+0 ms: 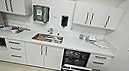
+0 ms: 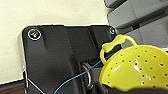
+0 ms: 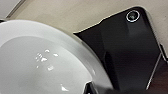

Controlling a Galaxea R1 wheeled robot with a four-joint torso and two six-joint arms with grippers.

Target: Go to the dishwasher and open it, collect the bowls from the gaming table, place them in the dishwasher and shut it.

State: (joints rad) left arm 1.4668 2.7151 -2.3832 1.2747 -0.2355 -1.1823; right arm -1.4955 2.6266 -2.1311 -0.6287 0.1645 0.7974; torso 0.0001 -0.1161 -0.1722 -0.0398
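The dishwasher (image 1: 75, 62) is standing open at the lower centre-right of the head view, door down and racks showing, so opening looks done and loading and closing remain. The left arm is carrying a perforated yellow bowl (image 2: 135, 67) and the right a white bowl (image 3: 42, 62), each large by its wrist camera; I cannot tell how either claw is set.

Left wrist plate (image 2: 50, 60) angled over pale floor; right wrist plate (image 3: 130, 50) likewise. Jaws of both indistinct, state unreadable.
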